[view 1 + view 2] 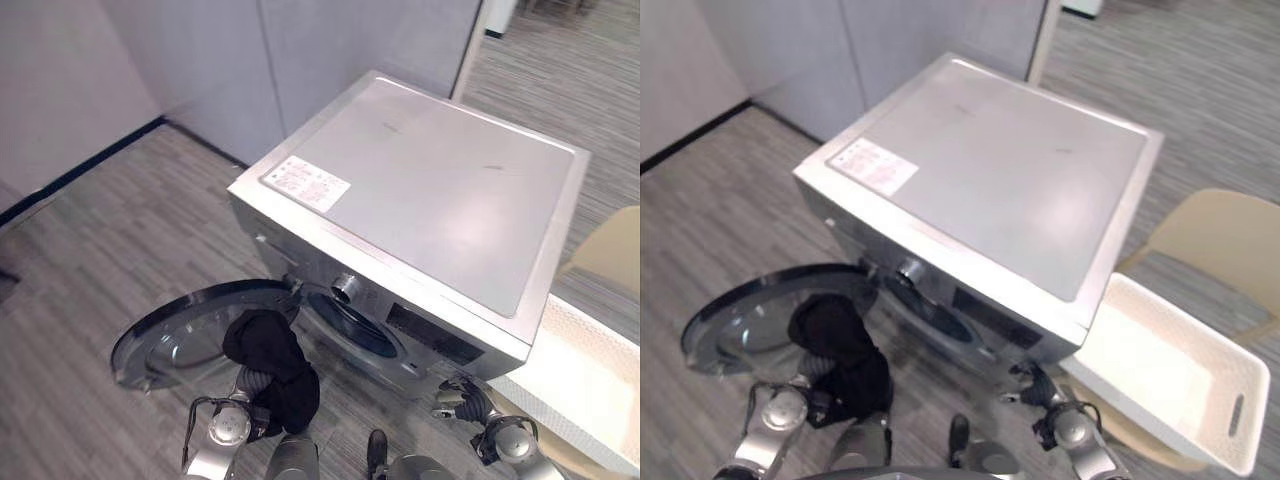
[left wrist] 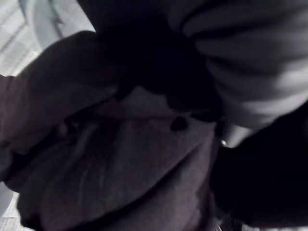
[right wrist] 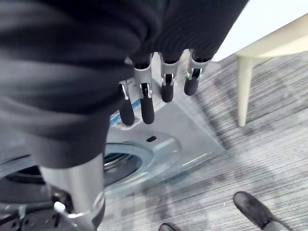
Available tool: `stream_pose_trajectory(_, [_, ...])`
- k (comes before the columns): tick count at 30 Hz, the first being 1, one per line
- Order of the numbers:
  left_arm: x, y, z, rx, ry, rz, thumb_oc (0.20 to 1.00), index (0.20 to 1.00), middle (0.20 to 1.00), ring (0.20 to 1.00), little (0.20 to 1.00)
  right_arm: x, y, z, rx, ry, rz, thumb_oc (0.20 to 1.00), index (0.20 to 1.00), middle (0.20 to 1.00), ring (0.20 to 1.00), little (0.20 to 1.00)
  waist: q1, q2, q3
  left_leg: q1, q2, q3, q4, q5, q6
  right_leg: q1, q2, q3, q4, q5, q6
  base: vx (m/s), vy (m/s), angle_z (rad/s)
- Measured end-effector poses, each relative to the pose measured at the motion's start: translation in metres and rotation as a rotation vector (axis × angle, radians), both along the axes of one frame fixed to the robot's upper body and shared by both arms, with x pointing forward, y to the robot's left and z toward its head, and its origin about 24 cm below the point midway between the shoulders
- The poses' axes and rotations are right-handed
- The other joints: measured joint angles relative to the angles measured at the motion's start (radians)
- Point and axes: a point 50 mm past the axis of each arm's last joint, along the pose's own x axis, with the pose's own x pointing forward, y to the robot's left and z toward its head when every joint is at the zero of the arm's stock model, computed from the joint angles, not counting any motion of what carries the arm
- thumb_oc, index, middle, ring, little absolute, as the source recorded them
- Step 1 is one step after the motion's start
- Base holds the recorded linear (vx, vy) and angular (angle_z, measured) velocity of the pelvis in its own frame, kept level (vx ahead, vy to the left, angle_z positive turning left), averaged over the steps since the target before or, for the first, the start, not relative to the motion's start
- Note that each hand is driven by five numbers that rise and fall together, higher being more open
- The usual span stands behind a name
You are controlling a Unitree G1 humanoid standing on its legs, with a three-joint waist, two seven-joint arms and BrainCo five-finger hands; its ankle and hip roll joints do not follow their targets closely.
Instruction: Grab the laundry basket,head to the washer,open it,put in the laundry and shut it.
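The left hand [image 1: 243, 383] clutched a black garment [image 1: 272, 365] just above the washer's [image 1: 420, 210] open round door [image 1: 160, 335]. The right hand [image 3: 159, 84] hung slack-fingered near the white laundry basket [image 1: 1170, 385] resting on a beige chair [image 1: 1215, 235].

Even indoor light, dim left-wrist close-up

Two silver-grey arms end in dark ribbed wrist covers; the right hand [image 3: 159, 84] carries silver fingers [image 3: 167, 82] with dark rounded tips, the left hand [image 1: 252, 385] likewise dark-sleeved
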Motion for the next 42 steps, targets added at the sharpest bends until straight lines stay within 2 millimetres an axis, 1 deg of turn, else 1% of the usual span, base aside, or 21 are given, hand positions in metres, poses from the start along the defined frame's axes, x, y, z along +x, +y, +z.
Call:
stream_pose_trajectory(1, [-0.002,0.0,-0.002,0.002,0.01,0.005,0.2,0.2,0.2,0.2,0.2,0.002,-0.008,0.001,-0.015,-0.004,-0.025,1.0,1.0,1.0,1.0,1.0,-0.012,0.014,0.0,0.035,0.006,0.002,-0.007,0.015,0.021,0.006,0.005,0.056,-0.003,-0.003,0.016,0.09,0.384,-1.35])
stream_pose_trajectory(2, [-0.004,-0.003,-0.005,-0.008,0.018,0.003,0.2,0.2,0.2,0.2,0.2,0.005,-0.015,0.005,-0.04,-0.019,-0.029,1.0,1.0,1.0,1.0,1.0,-0.022,0.052,-0.002,0.072,0.022,0.012,-0.01,0.013,0.022,0.015,0.021,0.069,-0.002,-0.011,0.036,0.01,0.309,-1.04])
stream_pose_trajectory(3, [-0.001,-0.006,-0.005,-0.012,0.017,0.001,0.2,0.2,0.2,0.2,0.2,0.004,-0.021,0.005,-0.055,-0.019,-0.055,1.0,1.0,1.0,1.0,1.0,-0.039,0.064,0.003,0.08,0.024,0.03,-0.024,0.088,0.017,0.013,0.012,0.081,0.007,-0.026,0.053,-0.01,0.314,-0.69])
stream_pose_trajectory(8, [0.011,-0.004,0.004,0.023,-0.02,-0.026,0.2,0.2,0.2,0.2,0.2,0.031,-0.014,0.019,-0.042,-0.105,-0.052,1.0,1.0,1.0,1.0,1.0,-0.034,0.047,0.027,0.091,-0.059,0.262,-0.057,0.089,0.097,-0.157,-0.112,0.17,0.151,-0.061,0.142,-0.14,0.291,-1.2])
stream_pose_trajectory(10, [0.031,-0.003,0.018,0.043,-0.085,-0.043,0.2,0.2,0.2,0.2,0.2,0.039,-0.009,0.021,-0.033,-0.123,-0.054,1.0,1.0,1.0,1.0,1.0,-0.055,0.035,0.076,0.081,-0.09,0.335,-0.052,0.078,0.105,-0.213,-0.145,0.18,0.173,-0.038,0.171,-0.22,0.167,-0.92])
stream_pose_trajectory(12, [0.044,0.001,0.03,0.07,-0.131,-0.045,0.2,0.2,0.2,0.2,0.2,0.051,0.001,0.028,-0.012,-0.159,-0.037,1.0,1.0,1.0,1.0,1.0,-0.058,0.024,0.109,0.035,-0.095,0.369,-0.024,0.066,0.12,-0.271,-0.157,0.186,0.189,-0.024,0.192,-0.2,0.091,-0.73])
stream_pose_trajectory(13, [0.05,0.002,0.035,0.079,-0.151,-0.045,0.2,0.2,0.2,0.2,0.2,0.058,0.005,0.031,-0.005,-0.175,-0.031,1.0,1.0,1.0,1.0,1.0,-0.047,0.018,0.134,0.015,-0.082,0.417,-0.012,0.062,0.128,-0.303,-0.166,0.146,0.201,-0.009,0.197,-0.18,0.056,-0.84])
stream_pose_trajectory(14, [0.056,0.003,0.041,0.086,-0.173,-0.047,0.2,0.2,0.2,0.2,0.2,0.061,0.007,0.033,-0.004,-0.184,-0.025,1.0,1.0,1.0,1.0,1.0,-0.034,0.018,0.158,-0.002,-0.067,0.444,0.004,0.056,0.138,-0.34,-0.168,0.083,0.26,-0.025,0.175,-0.08,0.027,-0.77])
stream_pose_trajectory(15, [0.06,0.002,0.045,0.086,-0.189,-0.05,0.2,0.2,0.2,0.2,0.2,0.065,0.007,0.037,-0.007,-0.202,-0.029,1.0,1.0,1.0,1.0,1.0,-0.034,0.03,0.176,-0.032,-0.047,0.452,0.031,0.047,0.156,-0.351,-0.173,-0.034,0.349,-0.078,0.14,-0.17,-0.09,-0.64])
stream_pose_trajectory(17, [0.064,-0.002,0.05,0.081,-0.213,-0.057,0.2,0.2,0.2,0.2,0.2,0.065,0.005,0.037,-0.014,-0.208,-0.034,1.0,1.0,1.0,1.0,1.0,-0.014,0.012,0.191,-0.043,-0.043,0.461,0.047,0.06,0.123,-0.34,-0.165,-0.115,0.351,-0.144,0.12,-0.17,-0.128,-0.39])
stream_pose_trajectory(18, [0.07,-0.006,0.057,0.091,-0.245,-0.076,0.2,0.2,0.2,0.2,0.2,0.072,0.004,0.044,-0.019,-0.244,-0.048,1.0,1.0,1.0,1.0,1.0,-0.02,0.034,0.214,-0.121,-0.006,0.431,0.154,0.031,0.094,-0.357,-0.134,-0.076,0.354,-0.154,0.103,-0.11,-0.071,-0.09])
stream_pose_trajectory(23, [0.091,-0.012,0.082,0.092,-0.343,-0.084,0.2,0.2,0.2,0.2,0.2,0.096,0.001,0.067,-0.029,-0.345,-0.063,1.0,1.0,1.0,1.0,1.0,-0.022,0.004,0.243,-0.299,0.033,0.423,0.319,-0.001,0.092,-0.572,-0.131,-0.058,0.59,-0.214,0.055,-0.13,-0.119,0.02])
stream_pose_trajectory(25, [0.108,-0.014,0.109,0.078,-0.453,-0.06,0.2,0.2,0.2,0.2,0.2,0.115,0.001,0.094,-0.022,-0.46,-0.07,1.0,1.0,1.0,1.0,1.0,-0.019,-0.002,0.267,-0.482,0.09,0.39,0.541,-0.068,0.107,-0.734,-0.125,-0.055,0.765,-0.269,0.024,-0.13,-0.072,-0.02])
stream_pose_trajectory(28, [0.124,-0.019,0.136,0.071,-0.554,-0.049,0.2,0.2,0.2,0.2,0.2,0.127,0.004,0.113,-0.023,-0.54,-0.063,1.0,1.0,1.0,1.0,1.0,-0.04,-0.008,0.29,-0.624,0.123,0.364,0.686,-0.12,0.097,-0.875,-0.112,-0.047,0.899,-0.303,0.009,-0.12,-0.016,-0.11])
stream_pose_trajectory(30, [0.139,-0.02,0.168,0.095,-0.663,-0.046,0.2,0.2,0.2,0.2,0.2,0.134,0.005,0.13,-0.018,-0.613,-0.058,1.0,1.0,1.0,1.0,1.0,-0.052,-0.005,0.311,-0.758,0.149,0.327,0.813,-0.152,0.103,-1.001,-0.101,-0.045,1.012,-0.33,-0.008,-0.08,0.0,-0.21])
stream_pose_trajectory(36, [0.174,-0.009,0.29,0.278,-1.005,0.018,0.2,0.2,0.2,0.2,0.2,0.129,0.002,0.131,-0.003,-0.639,-0.063,1.0,1.0,1.0,1.0,1.0,-0.079,-0.003,0.344,-0.98,0.177,0.278,0.994,-0.189,0.108,-1.21,-0.099,-0.05,1.192,-0.363,-0.036,-0.02,-0.01,-0.05])
stream_pose_trajectory(37, [0.174,-0.004,0.322,0.299,-1.099,0.057,0.2,0.2,0.2,0.2,0.2,0.127,0.001,0.132,0.001,-0.653,-0.062,1.0,1.0,1.0,1.0,1.0,-0.082,-0.005,0.343,-1.005,0.174,0.272,0.997,-0.189,0.107,-1.236,-0.1,-0.052,1.2,-0.363,-0.036,0.0,-0.02,0.04])
stream_pose_trajectory(39, [0.171,0.001,0.355,0.346,-1.196,0.104,0.2,0.2,0.2,0.2,0.2,0.127,0.001,0.135,0.002,-0.673,-0.051,1.0,1.0,1.0,1.0,1.0,-0.1,-0.005,0.343,-1.033,0.171,0.274,1.002,-0.199,0.1,-1.263,-0.106,-0.053,1.195,-0.361,-0.034,0.01,-0.011,0.02])
stream_pose_trajectory(40, [0.169,0.009,0.389,0.456,-1.281,0.163,0.2,0.2,0.2,0.2,0.2,0.124,-0.003,0.134,-0.01,-0.676,-0.038,1.0,1.0,1.0,1.0,1.0,-0.103,-0.004,0.343,-1.053,0.153,0.197,1.175,-0.278,0.123,-1.292,-0.117,-0.063,1.238,-0.359,-0.042,0.02,-0.015,-0.11])
stream_pose_trajectory(41, [0.166,0.012,0.404,0.479,-1.328,0.196,0.2,0.2,0.2,0.2,0.2,0.125,-0.004,0.137,-0.009,-0.69,-0.038,1.0,1.0,1.0,1.0,1.0,-0.106,0.001,0.342,-1.059,0.154,0.184,1.183,-0.333,0.092,-1.307,-0.114,-0.066,1.253,-0.362,-0.038,0.02,-0.004,-0.06])
stream_pose_trajectory(42, [0.163,0.009,0.426,0.484,-1.391,0.222,0.2,0.2,0.2,0.2,0.2,0.124,-0.007,0.14,0.002,-0.702,-0.045,1.0,1.0,1.0,1.0,1.0,-0.12,0.0,0.342,-1.084,0.148,0.191,1.184,-0.33,0.097,-1.336,-0.117,-0.055,1.261,-0.361,-0.032,0.01,-0.002,0.07])
